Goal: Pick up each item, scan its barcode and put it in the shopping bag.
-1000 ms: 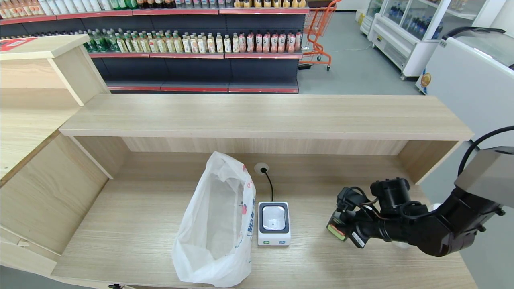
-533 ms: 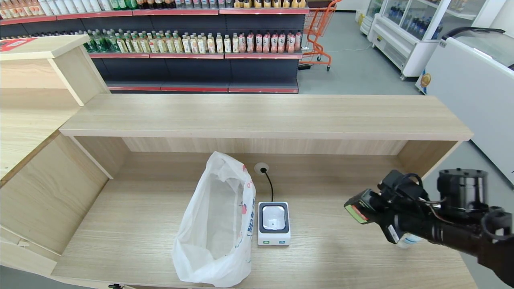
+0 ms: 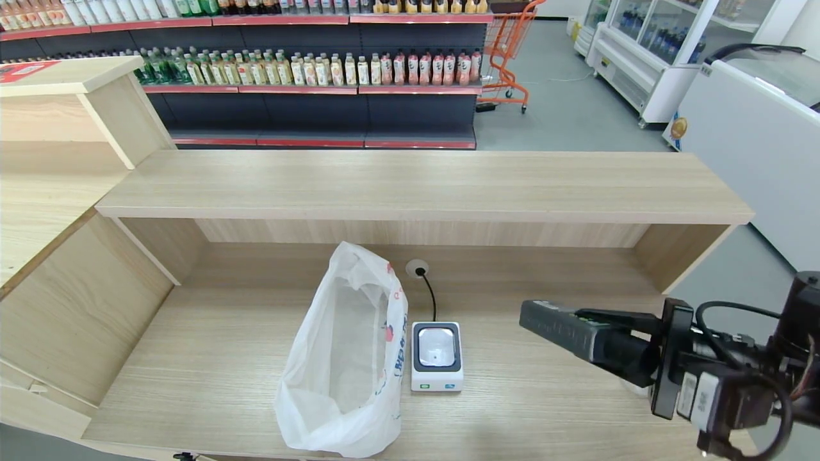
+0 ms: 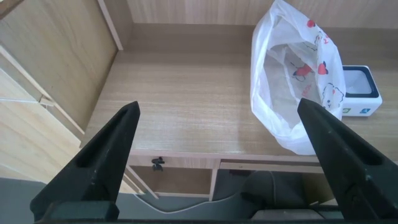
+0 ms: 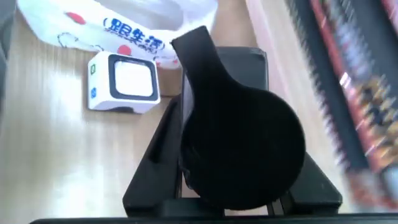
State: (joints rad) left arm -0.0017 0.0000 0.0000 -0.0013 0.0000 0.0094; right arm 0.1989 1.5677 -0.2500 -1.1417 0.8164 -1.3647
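We are looking down at a wooden desk. The right gripper is hovering over its right end, fingers clamping a dark, blurred item. The white shopping bag is standing open mid-desk by the front edge, with the scanner just beside it. The left gripper is hanging above the front edge, fingers spread wide.

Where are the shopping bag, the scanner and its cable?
shopping bag [image 3: 343, 358], head view, inside its open mouth
scanner [image 3: 437, 355], head view, its glass window
cable [image 3: 430, 294], head view, middle of the black cord
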